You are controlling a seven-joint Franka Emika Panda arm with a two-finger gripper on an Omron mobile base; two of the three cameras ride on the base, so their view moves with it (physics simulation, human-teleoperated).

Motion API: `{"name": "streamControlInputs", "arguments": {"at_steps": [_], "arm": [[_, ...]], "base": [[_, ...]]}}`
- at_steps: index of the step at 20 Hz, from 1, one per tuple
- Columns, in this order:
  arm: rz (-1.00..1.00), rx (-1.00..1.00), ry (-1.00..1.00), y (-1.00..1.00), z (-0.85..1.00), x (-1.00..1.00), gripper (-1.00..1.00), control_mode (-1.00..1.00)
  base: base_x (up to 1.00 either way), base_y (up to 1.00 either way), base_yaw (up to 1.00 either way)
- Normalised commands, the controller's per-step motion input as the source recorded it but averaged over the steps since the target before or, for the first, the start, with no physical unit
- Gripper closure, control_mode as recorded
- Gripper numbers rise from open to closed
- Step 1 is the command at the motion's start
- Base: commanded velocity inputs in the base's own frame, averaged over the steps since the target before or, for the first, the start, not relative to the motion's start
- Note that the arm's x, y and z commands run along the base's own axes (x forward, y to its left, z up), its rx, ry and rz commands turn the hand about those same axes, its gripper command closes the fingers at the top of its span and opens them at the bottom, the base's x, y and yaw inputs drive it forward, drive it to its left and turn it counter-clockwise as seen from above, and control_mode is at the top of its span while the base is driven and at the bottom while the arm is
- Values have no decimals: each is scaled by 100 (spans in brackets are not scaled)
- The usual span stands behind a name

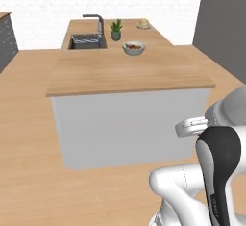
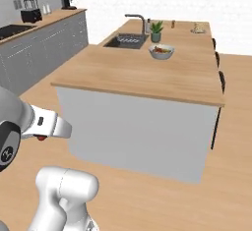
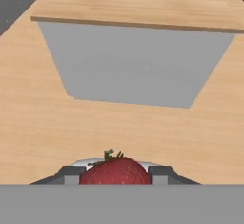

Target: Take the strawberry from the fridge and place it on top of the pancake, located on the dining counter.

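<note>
Between gripper [image 3: 114, 176] fingers, strawberry [image 3: 116, 172] clamped

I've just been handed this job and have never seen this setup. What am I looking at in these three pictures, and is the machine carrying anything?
The machine is a white robot arm on a base that can drive. Two pictures come from cameras on that base, looking forward over the arm from its left and from its right. The third comes from a camera on the hand, looking along the claw.

Ahead stands the dining counter, light wood on a grey base. On it are a sink with a tap, a small potted plant, a fruit bowl and, at the far end, the pancake on its plate, too small to make out in detail.

In the hand view the claw is shut on the strawberry, red with a green stalk, between the two fingertips. It is not yet over the counter.
</note>
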Motion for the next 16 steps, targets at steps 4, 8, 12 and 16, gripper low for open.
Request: {"name": "streamControlInputs", "arguments": {"at_steps": [4, 8, 12, 16], "arm": [[0, 0, 0, 0, 0, 0, 100, 100], [0, 0, 0, 0, 0, 0, 100, 100], [0, 0, 0, 0, 0, 0, 100, 100], [0, 0, 0, 0, 0, 0, 100, 100]], "base": [[72, -100, 6], [80, -100, 10], [90, -100, 16], [99, -97, 28]]}}
